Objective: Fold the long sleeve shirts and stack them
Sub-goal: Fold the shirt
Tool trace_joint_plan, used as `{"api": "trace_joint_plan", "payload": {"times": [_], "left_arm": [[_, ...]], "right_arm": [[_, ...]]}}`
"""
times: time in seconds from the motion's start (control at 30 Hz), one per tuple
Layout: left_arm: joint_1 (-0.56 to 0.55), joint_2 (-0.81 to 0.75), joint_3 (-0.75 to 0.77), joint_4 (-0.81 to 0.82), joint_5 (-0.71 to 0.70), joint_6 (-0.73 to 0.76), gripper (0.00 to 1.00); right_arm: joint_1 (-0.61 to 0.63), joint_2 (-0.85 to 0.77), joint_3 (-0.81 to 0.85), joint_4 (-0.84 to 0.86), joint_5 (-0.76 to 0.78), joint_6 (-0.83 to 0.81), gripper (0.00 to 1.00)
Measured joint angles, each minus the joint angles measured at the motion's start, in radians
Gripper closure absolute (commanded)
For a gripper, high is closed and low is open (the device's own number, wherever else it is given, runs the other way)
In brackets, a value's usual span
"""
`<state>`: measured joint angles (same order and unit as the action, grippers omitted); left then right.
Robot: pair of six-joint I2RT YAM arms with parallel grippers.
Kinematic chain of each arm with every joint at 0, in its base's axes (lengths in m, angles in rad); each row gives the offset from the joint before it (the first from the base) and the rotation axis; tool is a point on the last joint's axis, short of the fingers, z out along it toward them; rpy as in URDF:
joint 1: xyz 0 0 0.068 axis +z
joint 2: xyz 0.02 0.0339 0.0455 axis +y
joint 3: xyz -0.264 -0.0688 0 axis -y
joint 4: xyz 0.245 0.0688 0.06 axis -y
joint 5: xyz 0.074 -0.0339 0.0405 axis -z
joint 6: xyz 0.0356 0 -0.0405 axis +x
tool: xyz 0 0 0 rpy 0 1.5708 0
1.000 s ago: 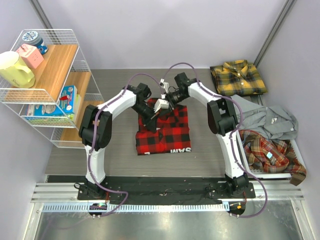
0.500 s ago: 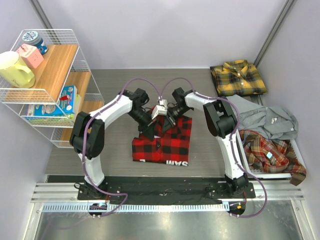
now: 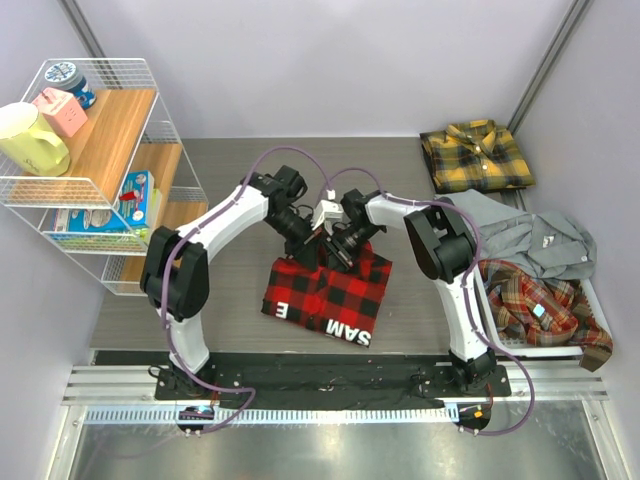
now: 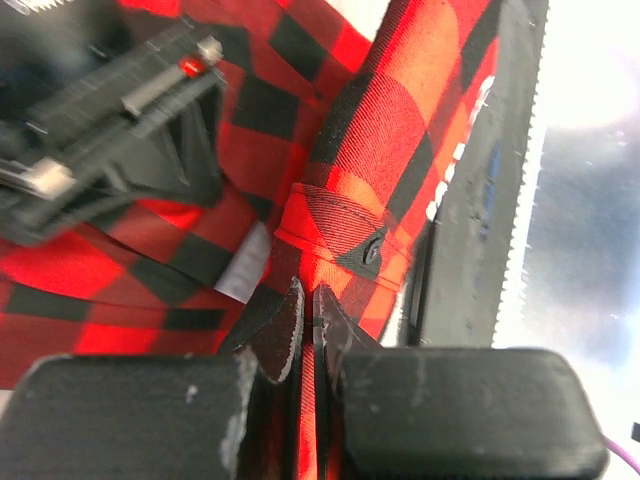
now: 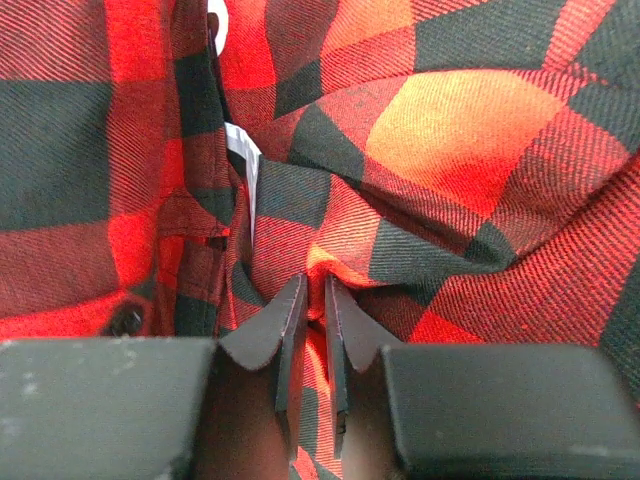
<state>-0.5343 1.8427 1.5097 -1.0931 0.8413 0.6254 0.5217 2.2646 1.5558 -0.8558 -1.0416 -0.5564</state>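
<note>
Pinching its far edge side by side, the left jaws and right jaws are closed on the red-and-black shirt point(image 3: 335, 295), which spreads nearward from them.

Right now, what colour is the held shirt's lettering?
White lettering on the red check shirt; top view clearest.

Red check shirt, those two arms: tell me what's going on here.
Both arms hold the red-and-black check shirt, partly folded at mid-table. The left gripper and the right gripper are each shut on a pinch of fabric at its far edge. A yellow plaid shirt lies folded at far right; a grey shirt and an orange-brown plaid shirt lie heaped, unfolded.
</note>
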Motion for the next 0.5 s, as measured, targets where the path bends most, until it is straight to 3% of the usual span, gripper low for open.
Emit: {"api": "trace_joint_plan", "payload": {"times": [0.5], "left_arm": [[-0.018, 0.142, 0.063, 0.138, -0.072, -0.023, 1.00]], "right_arm": [[-0.015, -0.031, 0.019, -0.078, 0.076, -0.063, 0.71]]}}
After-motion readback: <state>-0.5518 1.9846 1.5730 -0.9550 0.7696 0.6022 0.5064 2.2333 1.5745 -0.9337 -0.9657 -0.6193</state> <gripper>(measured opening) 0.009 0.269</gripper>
